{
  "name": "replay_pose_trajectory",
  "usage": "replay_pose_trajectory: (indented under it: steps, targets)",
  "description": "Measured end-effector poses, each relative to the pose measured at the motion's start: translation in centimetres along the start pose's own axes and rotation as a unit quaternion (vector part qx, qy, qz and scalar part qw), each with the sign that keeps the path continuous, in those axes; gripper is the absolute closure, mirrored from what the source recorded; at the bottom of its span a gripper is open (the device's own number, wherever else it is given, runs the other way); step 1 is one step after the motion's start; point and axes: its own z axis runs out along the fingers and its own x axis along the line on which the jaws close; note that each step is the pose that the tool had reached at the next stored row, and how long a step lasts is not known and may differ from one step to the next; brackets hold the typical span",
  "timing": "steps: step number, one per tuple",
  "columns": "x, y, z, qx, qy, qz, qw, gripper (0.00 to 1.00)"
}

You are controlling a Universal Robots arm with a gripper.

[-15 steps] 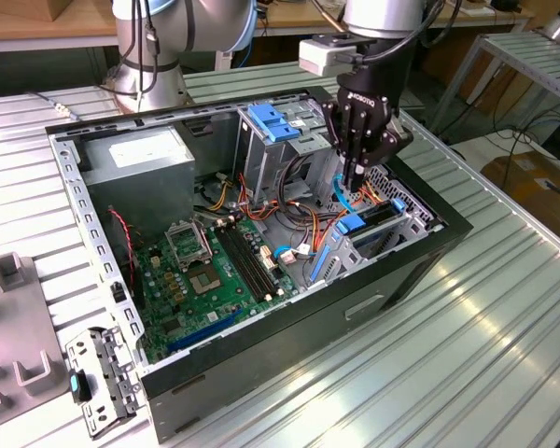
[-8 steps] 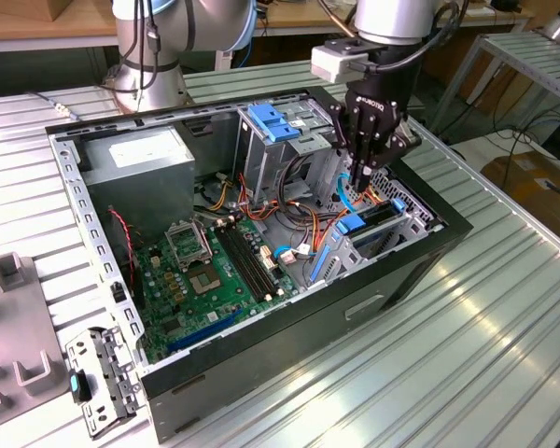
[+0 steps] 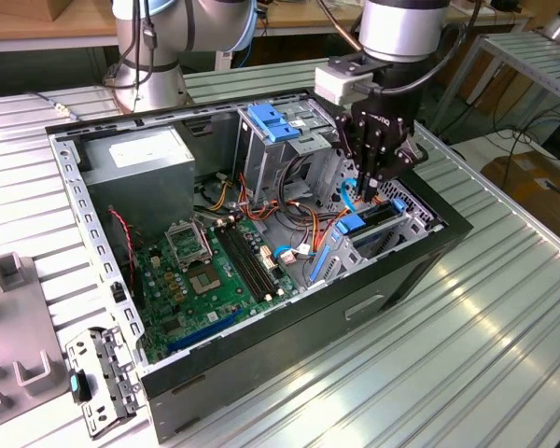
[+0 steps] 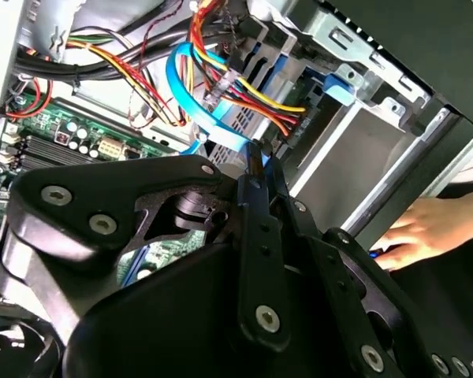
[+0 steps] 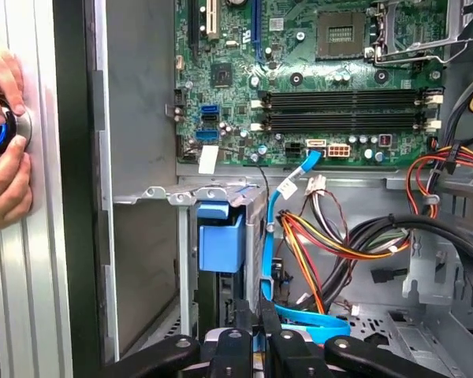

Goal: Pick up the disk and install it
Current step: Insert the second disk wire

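- Gripper (image 3: 381, 183): jaws closed, hanging over the bay; whether they pinch anything, cannot tell.
- Disk (image 5: 221, 246): seated in bay.
- Risk: fingers may snag the cable (image 4: 191, 106), judged from closeness.

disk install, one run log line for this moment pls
phase: install | gripper: lowered into drive cage of computer case | disk: seated in bay, blue carrier showing | hand: outside case wall

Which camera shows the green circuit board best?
The first wrist view: the green circuit board faces the camera nearly whole, sockets and slots plain. The exterior view shows it slanted, low inside the case. The second wrist view catches just a corner.
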Motion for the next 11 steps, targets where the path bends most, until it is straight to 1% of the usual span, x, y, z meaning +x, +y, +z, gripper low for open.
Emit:
replay_pose_trajectory:
  steps: [1, 3, 4, 5, 6, 7, 9, 10, 11]
  targets:
    - [0.46, 0.03, 0.14, 0.0005, -0.0058, 0.001, 0.99998, 0.84]
    - [0.99, 0.08, 0.32, 0.0014, -0.0129, 0.002, 0.99992, 0.84]
    - [1.33, 0.12, 0.42, 0.0019, -0.0179, 0.002, 0.99984, 0.84]
    - [1.54, 0.15, 0.48, 0.0023, -0.021, 0.003, 0.99977, 0.84]
    - [1.74, 0.18, 0.54, 0.0028, -0.0249, 0.003, 0.99968, 0.84]
    - [2.13, 0.23, 0.64, 0.0046, -0.0375, 0.004, 0.99928, 0.84]
    - [2.73, 0.33, 0.77, 0.0077, -0.061, 0.007, 0.99808, 0.84]
    - [2.84, 0.34, 0.79, 0.0081, -0.0626, 0.007, 0.99798, 0.84]
    - [2.93, 0.36, 0.81, 0.0084, -0.0635, 0.008, 0.99792, 0.84]
